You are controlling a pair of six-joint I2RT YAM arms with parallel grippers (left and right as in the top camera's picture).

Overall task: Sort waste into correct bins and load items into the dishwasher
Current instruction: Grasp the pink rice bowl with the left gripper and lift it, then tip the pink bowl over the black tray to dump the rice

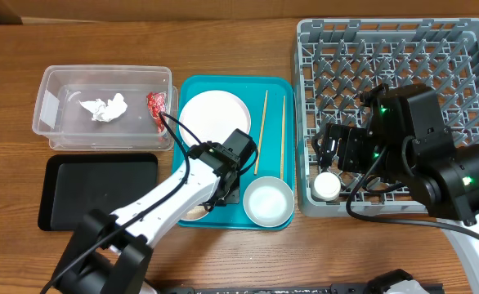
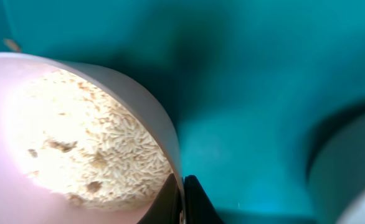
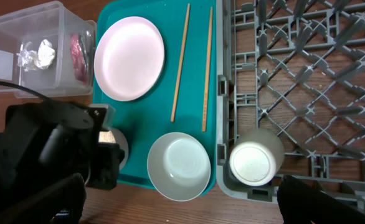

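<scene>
While left tool (image 2: 181, 200) pinches rice bowl (image 2: 76, 130) rim, right tool (image 1: 336, 155) spread wide, near cup (image 1: 327, 186)

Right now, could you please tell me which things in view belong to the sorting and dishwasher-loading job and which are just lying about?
Job in hand: tissue, red wrapper, clear tub, black tray, large plate, rice bowl, rice scraps, bowl, cup, chopsticks, dish rack.

Just lying about: teal tray.
</scene>
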